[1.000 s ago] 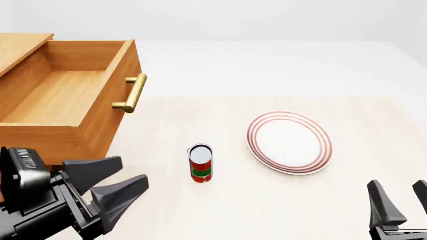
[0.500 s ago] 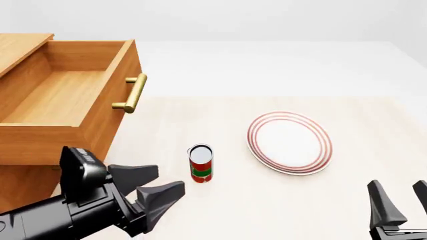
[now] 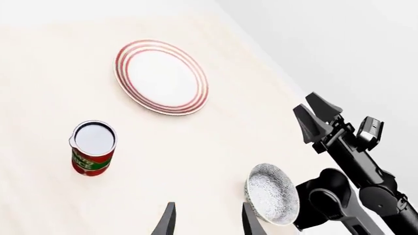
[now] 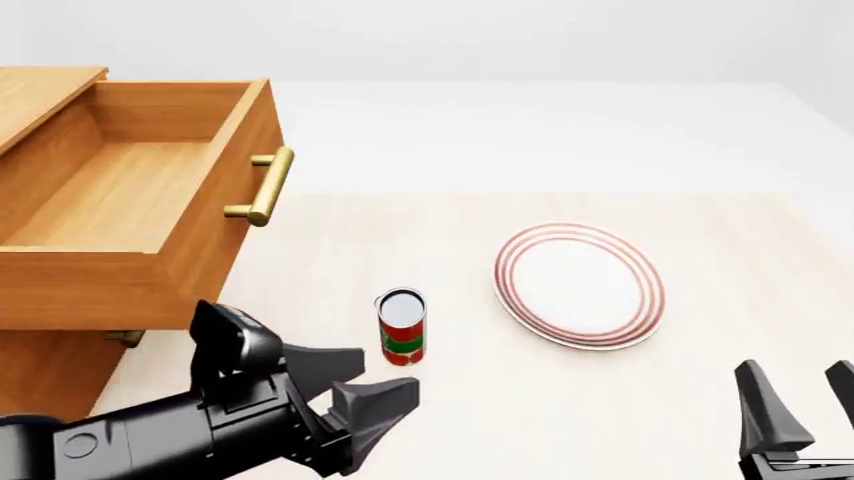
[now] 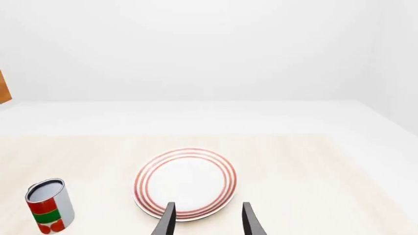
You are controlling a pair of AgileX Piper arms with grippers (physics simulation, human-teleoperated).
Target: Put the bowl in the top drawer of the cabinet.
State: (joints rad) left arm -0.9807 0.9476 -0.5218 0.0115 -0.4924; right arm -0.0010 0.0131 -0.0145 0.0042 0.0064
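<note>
Finding the bowl (image 3: 273,193) nearest of all, showing only in the left wrist view, sitting close against the base of the right arm and outside the front view's frame. Judging it as rigid, glazed, likely slippery and apt to chip, yet light enough for one claw. Favouring a pinch across the thin rim, one finger inside and one outside, rather than spanning its full width.

Seeing the left gripper (image 4: 380,378) hanging low over the near table, jaws parted and holding nothing, pointing toward the bowl's side. Seeing the right gripper (image 4: 805,400) likewise gaping and empty at the near right.

Passing the can (image 4: 402,327) standing upright mid-table, and the red-ringed plate (image 4: 579,285) lying flat beyond it, well apart from it.

Reaching, at the far left, the top drawer (image 4: 120,200) standing pulled out of the cabinet (image 4: 40,95), holding nothing, with its brass handle (image 4: 267,186) facing the table.
</note>
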